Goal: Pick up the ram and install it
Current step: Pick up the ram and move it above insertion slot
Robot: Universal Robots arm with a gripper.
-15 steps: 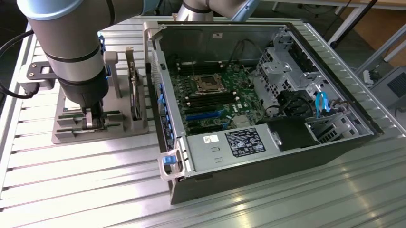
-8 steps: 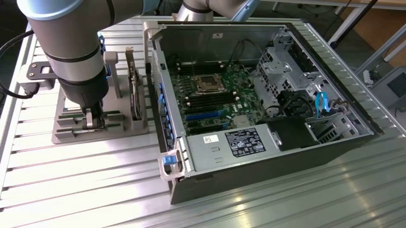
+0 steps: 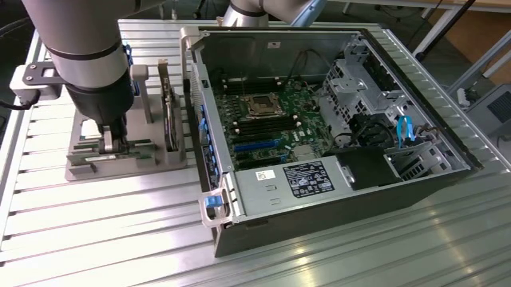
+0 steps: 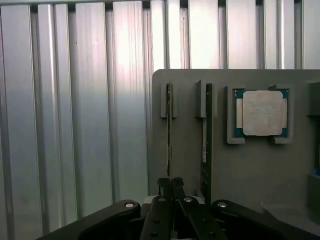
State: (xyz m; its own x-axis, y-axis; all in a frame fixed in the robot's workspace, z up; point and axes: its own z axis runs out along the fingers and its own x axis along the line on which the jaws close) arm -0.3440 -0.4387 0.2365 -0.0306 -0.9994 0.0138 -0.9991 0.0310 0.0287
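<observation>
**Gripper pinching the ram at the holder**

At the exterior view's left, we are seeing the arm (image 3: 80, 54) reaching straight down over the grey holder (image 3: 84, 173) on the slatted table (image 3: 80, 239). Its gripper (image 3: 112, 142) is pointing down into the holder. In the wrist view the fingers (image 4: 164, 186) are standing almost together, and they are pinching the ram (image 4: 169, 130) between them.

The ram is showing to us as a thin edge. It is standing upright in its slot of the holder, at the side nearest the bare table.

Just beside it a second stick (image 4: 206, 140), green, is standing in its own slot. Next the square silver processor chip (image 4: 263, 112) is lying flat in its pocket.

In the exterior view a dark expansion card (image 3: 170, 110) is standing on the holder between the gripper and the open computer case (image 3: 271, 45). Inside the case the motherboard (image 3: 276, 128) is lying uncovered, well apart from the gripper.
</observation>
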